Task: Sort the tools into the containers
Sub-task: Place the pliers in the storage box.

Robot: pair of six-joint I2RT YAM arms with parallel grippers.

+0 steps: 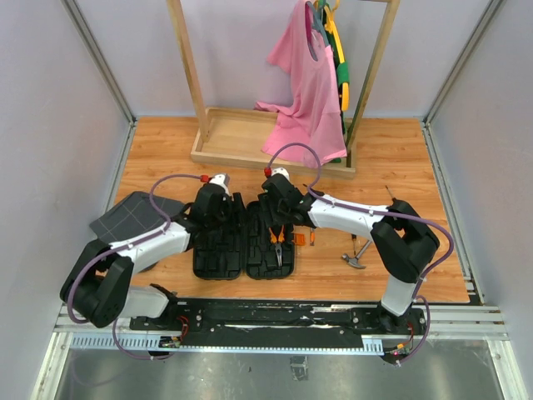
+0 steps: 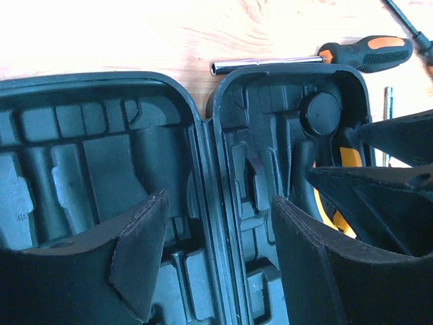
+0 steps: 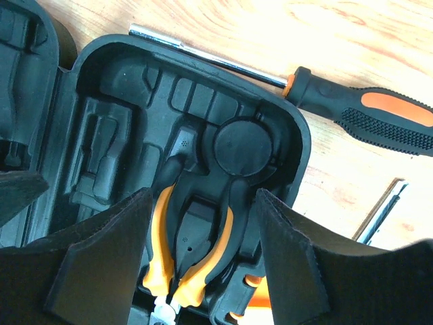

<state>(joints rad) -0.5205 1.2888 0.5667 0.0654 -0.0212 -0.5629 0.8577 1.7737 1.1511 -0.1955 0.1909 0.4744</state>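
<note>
The black tool case (image 1: 218, 254) lies open on the wood floor, both halves up. Orange-handled pliers (image 3: 181, 252) sit in a moulded slot of its right half (image 3: 122, 88). My right gripper (image 3: 203, 196) hangs open over them, one finger on each side of the handles, not touching. My left gripper (image 2: 220, 203) is open above the case's hinge (image 2: 215, 223), holding nothing. An orange-and-black screwdriver (image 3: 369, 115) and a small bar (image 3: 382, 213) lie on the floor beyond the case. The claw hammer (image 1: 356, 255) rests to the right of the case.
A dark grey grid-patterned fabric (image 1: 132, 215) lies left of the case. A wooden clothes rack (image 1: 250, 142) with a pink shirt (image 1: 306, 92) stands at the back. Grey walls close in both sides. My right gripper's fingers (image 2: 379, 189) show at the left wrist view's right edge.
</note>
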